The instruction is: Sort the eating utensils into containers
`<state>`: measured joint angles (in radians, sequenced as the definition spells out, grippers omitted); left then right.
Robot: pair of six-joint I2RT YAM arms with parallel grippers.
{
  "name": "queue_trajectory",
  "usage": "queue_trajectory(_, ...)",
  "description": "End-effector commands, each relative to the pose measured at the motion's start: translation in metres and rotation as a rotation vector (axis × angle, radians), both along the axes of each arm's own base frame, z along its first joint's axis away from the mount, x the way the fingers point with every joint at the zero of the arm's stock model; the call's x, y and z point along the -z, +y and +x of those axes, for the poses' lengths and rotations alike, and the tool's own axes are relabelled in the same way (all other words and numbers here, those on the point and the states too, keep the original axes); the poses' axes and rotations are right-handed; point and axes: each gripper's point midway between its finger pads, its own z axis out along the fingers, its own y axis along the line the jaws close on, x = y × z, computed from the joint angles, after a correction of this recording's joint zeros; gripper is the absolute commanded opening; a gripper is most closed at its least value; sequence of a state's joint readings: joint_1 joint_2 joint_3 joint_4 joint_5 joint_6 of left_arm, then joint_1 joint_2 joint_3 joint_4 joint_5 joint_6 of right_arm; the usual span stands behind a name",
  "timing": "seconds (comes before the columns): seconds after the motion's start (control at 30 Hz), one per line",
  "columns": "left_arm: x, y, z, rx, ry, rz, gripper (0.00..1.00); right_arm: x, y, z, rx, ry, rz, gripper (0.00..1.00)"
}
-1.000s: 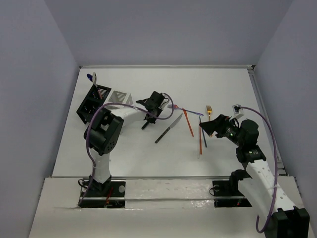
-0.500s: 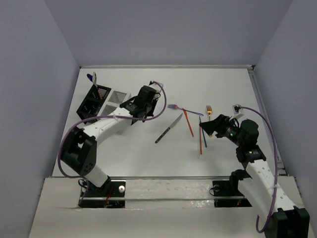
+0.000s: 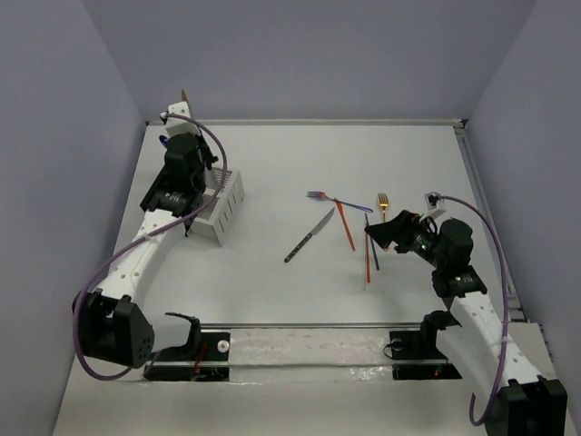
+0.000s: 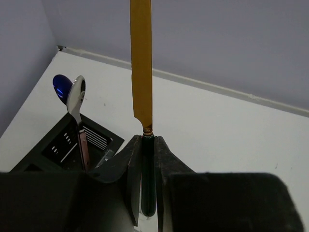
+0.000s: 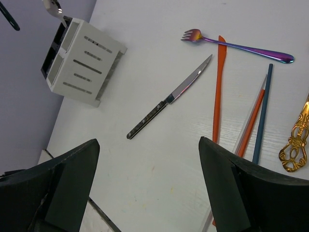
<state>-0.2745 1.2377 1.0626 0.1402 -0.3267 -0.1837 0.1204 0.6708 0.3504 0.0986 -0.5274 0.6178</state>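
Note:
My left gripper [image 3: 185, 150] [image 4: 147, 141] is shut on the dark green handle [image 4: 148, 179] of a knife with a gold blade [image 4: 141, 63], held upright above the containers. The black caddy [image 4: 58, 147] holds a silver spoon [image 4: 76, 99] and a blue spoon [image 4: 60, 87]. The white caddy [image 3: 222, 207] [image 5: 82, 63] stands beside it. My right gripper [image 3: 377, 232] [image 5: 154, 188] is open and empty above the table. Near it lie a silver knife [image 3: 309, 234] [image 5: 169, 98], a purple fork [image 3: 338, 201] [image 5: 236, 44], an orange stick [image 3: 345, 224] [image 5: 218, 87], a blue stick [image 5: 263, 116] and a gold fork [image 3: 383, 203] [image 5: 297, 140].
Grey walls close the table at the back and both sides. The black caddy sits close to the left wall. An orange and a whitish stick [image 5: 251, 121] lie against the blue one. A metal rail [image 3: 300, 324] runs along the near edge.
My left arm has swung from the table's middle, left and back, to above the caddies, carrying the gold knife. The right arm has not moved.

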Motion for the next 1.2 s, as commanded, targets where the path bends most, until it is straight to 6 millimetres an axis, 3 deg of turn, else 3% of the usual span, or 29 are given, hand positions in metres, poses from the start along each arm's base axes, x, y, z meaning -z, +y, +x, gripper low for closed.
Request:
queue_trajectory(0.0,-0.023,0.010,0.016,-0.050,-0.113,-0.041,0.00,-0.007,0.005,0.002,-0.026,-0.045,0.008,0.89)
queue_trajectory(0.17,-0.024,0.014,0.032,-0.070,-0.142,-0.029,0.00,-0.005,0.005,0.002,-0.023,-0.040,0.005,0.89)
queue_trajectory(0.4,0.004,0.021,0.045,-0.120,-0.118,0.019,0.00,-0.004,0.004,0.003,-0.020,-0.039,0.005,0.89)
queue_trajectory(0.9,0.075,0.017,0.049,-0.117,-0.026,-0.006,0.00,-0.003,0.007,0.003,-0.028,-0.035,0.003,0.89)
queue_trajectory(1.17,0.098,0.018,0.044,-0.136,-0.001,-0.039,0.00,-0.003,0.007,0.002,-0.028,-0.037,0.003,0.89)
